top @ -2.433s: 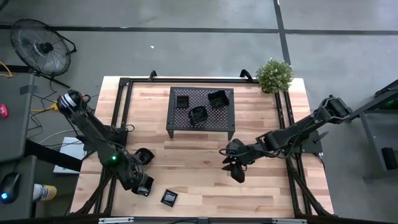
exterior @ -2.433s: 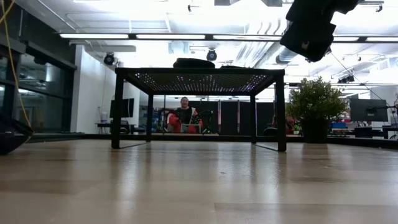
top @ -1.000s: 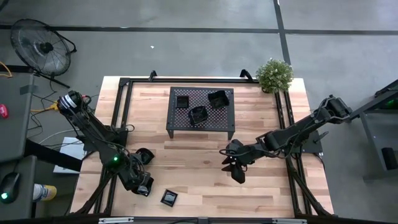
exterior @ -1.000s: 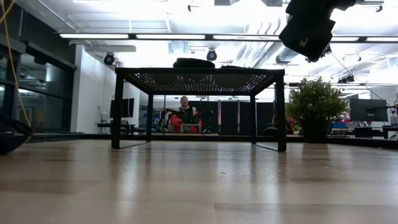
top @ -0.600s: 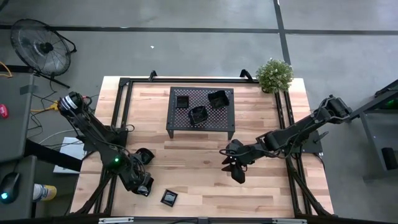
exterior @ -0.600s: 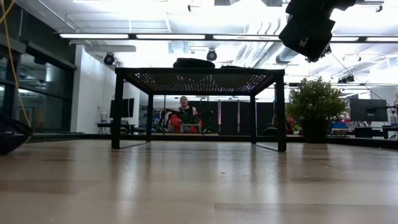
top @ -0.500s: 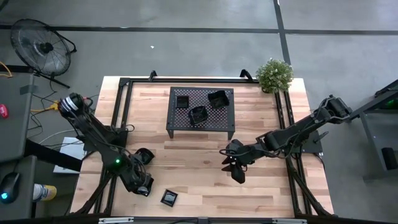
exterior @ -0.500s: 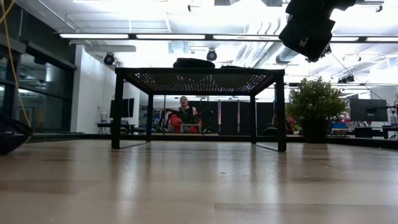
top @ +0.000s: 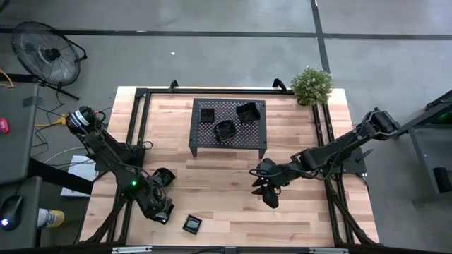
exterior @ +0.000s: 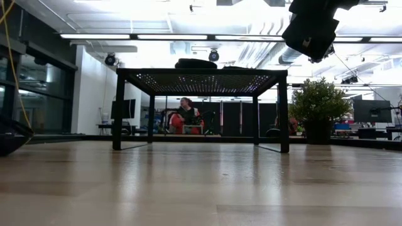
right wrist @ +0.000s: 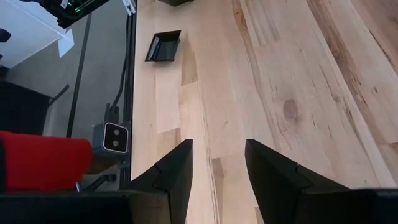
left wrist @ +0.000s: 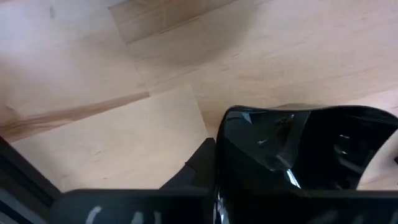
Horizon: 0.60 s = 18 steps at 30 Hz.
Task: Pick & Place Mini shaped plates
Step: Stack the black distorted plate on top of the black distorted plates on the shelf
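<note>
just closed: left gripper (top: 159, 209), low at the table's (top: 226, 183) near left corner, gone from half open to clenched within the last second. arm itself barely shifted over that time. from the left wrist, a glossy black plate (left wrist: 298, 155) sits right against the one finger (left wrist: 198, 167) that shows, its rim running under the gripper body. looks like a pinch on that rim, though the contact itself is hidden. from above, the same plate is covered by the gripper.

meaning for the task: reads as the grasp step of one more pick, done or nearly so, with no lift yet visible. next move probably calls for a straight rise before any travel to the rack (top: 244, 135), since a thin glossy rim could slip or swing in the jaws.

elsewhere nothing moved. three plates (top: 207, 114) lie on the rack at the far middle. a loose plate (top: 164, 176) rests beside the left arm, and a square plate (top: 191, 224) lies near the front edge, just beside the left gripper, so at least two are left to place after this one.

right gripper (top: 268, 195) waits over the middle of the table, right of centre, jaws spread and grasping nothing, unchanged over the last seconds.
</note>
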Available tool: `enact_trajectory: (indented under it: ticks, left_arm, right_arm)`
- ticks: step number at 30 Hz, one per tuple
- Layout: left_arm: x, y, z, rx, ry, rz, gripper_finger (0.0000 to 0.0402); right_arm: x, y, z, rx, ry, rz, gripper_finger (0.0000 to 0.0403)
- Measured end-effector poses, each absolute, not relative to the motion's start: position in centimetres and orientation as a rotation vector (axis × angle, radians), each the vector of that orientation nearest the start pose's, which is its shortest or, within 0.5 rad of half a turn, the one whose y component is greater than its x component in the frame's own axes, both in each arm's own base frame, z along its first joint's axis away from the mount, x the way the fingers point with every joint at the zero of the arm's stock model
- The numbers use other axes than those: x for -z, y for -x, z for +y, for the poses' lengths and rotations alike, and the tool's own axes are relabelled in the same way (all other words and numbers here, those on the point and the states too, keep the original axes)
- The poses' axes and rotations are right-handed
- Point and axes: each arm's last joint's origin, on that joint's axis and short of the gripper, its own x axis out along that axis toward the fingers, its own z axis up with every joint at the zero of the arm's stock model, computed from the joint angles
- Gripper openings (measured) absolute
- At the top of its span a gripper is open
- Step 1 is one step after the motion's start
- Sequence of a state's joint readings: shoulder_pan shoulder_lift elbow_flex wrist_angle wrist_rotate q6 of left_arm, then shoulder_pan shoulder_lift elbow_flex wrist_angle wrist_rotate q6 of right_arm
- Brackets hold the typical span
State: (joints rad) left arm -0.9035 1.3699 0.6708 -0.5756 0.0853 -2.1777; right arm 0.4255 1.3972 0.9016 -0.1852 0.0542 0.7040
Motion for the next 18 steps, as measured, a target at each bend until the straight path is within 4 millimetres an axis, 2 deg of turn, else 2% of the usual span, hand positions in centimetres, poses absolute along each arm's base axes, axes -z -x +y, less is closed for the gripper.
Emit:
enact_trajectory:
  ticks: [7,18]
  left_arm:
    - [-15.84,-13.59,-17.64,-0.72,1.238,1.402,0.0003]
    - [-16.38,-14.31,-18.07,-0.664,1.281,1.282,0.0001]
  right_arm:
    - [-23.92,-26.82,11.99,-0.109,-0.511,0.753,0.0142]
    - [-23.92,-26.82,11.99,-0.105,-0.52,0.754,0.0142]
